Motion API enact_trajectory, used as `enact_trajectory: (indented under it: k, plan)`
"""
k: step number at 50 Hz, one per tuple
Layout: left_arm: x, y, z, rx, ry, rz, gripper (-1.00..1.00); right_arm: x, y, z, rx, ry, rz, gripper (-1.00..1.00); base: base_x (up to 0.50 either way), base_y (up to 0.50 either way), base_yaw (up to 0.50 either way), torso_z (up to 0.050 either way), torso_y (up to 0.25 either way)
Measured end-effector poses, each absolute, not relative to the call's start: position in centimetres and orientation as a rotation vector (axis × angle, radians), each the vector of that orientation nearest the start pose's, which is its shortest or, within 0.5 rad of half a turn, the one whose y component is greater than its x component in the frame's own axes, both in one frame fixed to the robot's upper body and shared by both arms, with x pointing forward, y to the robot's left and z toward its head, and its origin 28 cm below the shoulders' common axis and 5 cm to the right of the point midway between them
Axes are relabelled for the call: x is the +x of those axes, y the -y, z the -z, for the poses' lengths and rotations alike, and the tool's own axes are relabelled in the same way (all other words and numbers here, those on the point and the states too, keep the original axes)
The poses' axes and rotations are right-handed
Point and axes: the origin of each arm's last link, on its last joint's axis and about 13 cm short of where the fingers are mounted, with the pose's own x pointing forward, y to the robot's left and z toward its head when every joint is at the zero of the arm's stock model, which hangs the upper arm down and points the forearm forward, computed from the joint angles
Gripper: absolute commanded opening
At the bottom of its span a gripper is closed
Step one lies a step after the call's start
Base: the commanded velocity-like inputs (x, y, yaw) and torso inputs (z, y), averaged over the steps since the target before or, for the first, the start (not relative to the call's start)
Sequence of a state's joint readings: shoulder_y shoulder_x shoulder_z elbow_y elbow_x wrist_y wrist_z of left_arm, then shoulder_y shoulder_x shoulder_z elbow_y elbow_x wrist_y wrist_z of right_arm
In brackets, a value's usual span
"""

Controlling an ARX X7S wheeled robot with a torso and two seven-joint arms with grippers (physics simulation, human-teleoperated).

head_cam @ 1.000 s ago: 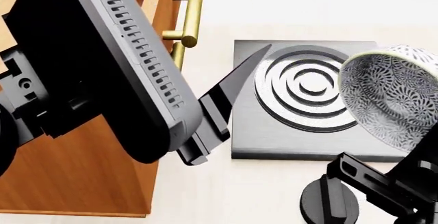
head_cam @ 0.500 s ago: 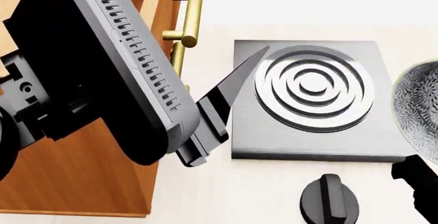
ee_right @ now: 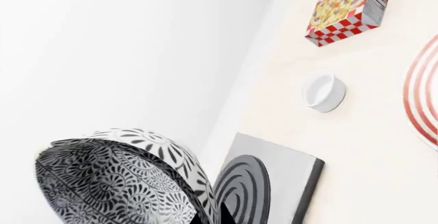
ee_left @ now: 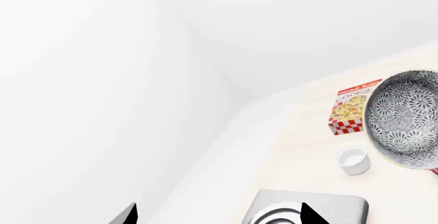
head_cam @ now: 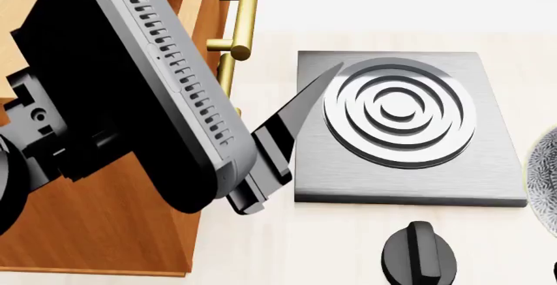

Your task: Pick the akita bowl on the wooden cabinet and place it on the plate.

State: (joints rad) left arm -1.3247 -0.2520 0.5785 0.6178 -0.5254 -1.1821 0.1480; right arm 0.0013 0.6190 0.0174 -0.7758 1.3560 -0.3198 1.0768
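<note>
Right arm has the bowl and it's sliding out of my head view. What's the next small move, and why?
Probably keep carrying the akita bowl in the right gripper across toward the plate, then lower it. The bowl sits close against the right wrist camera, not yet over the plate, whose red-ringed rim lies beyond the white cup and the burner.

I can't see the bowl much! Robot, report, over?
Right jaws hold akita bowl, clear of cabinet. Left gripper empty, open. Plate ahead; burner and white cup between.

plain white walls (ee_left: 102,80), pale cream counter (ee_right: 370,131), even light
</note>
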Motion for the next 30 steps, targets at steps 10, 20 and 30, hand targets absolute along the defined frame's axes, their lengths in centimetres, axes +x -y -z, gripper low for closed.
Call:
enact_trajectory:
  k: [10, 20, 30]
  plan:
    - [25.1, -14.2, -33.8, 0.617, 0.437, 0.791, 1.0, 16.3, 15.5, -20.3, 1.184, 0.2, 0.449, -1.0, 0.0, 0.0, 0.0, 0.0, 0.0]
    - [25.2, -14.2, -33.6, 0.615, 0.436, 0.789, 1.0, 16.2, 16.2, -19.6, 1.328, 0.201, 0.548, -1.0, 0.0, 0.0, 0.0, 0.0, 0.001]
    - [25.3, -14.3, -33.4, 0.614, 0.435, 0.788, 1.0, 15.9, 16.8, -19.5, 1.39, 0.217, 0.614, -1.0, 0.0, 0.0, 0.0, 0.0, 0.0]
